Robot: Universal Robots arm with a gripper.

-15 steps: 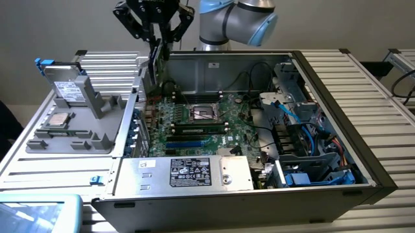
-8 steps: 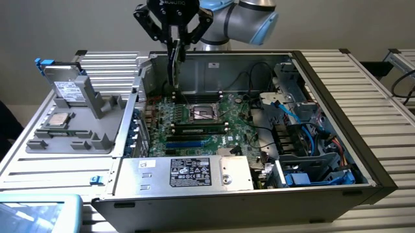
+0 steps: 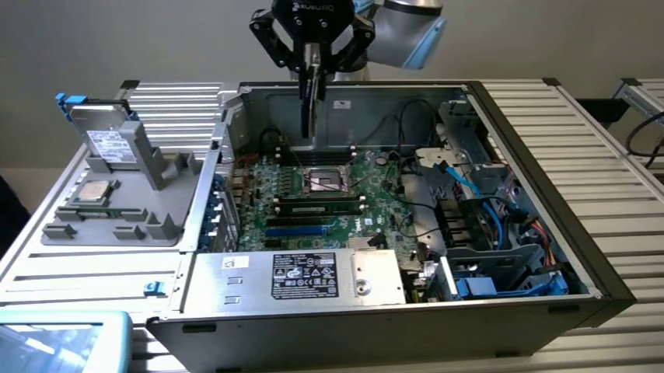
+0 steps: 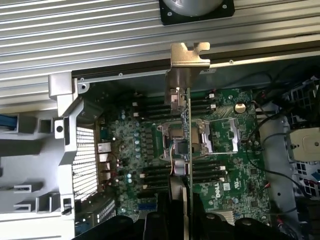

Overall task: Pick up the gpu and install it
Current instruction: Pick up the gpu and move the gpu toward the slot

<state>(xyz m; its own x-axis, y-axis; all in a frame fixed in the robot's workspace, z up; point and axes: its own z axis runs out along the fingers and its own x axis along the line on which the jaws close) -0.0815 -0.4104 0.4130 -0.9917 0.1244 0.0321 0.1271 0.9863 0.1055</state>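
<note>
Grey moulded fixture (image 3: 114, 214) sits at the exterior view's left on a slatted metal table (image 3: 581, 132). A silver hard drive (image 3: 104, 140) with a white label stands upright in the fixture, and a square processor chip (image 3: 96, 191) lies flat just beside its foot.

Next, toward the centre, an open computer case (image 3: 363, 334) lies on its side with its interior exposed. A green motherboard (image 3: 379, 206) covers the case floor, with the processor socket (image 3: 323, 180) near its middle. A silver power supply (image 3: 239, 276) with a dark label fills the near corner of the case.

Above the motherboard, the gripper (image 3: 311, 66) hangs from the arm with its jaws clamped on the gpu (image 3: 308, 109). The card is held edge-on with its long side level, clear of the fixture and over the rear part of the board. In the wrist view its silver bracket (image 4: 189, 60) is at the end farthest from the fingers. The card hangs clear of the board.

Blue cables (image 3: 464, 183) run through the drive bays at the exterior view's right.
</note>
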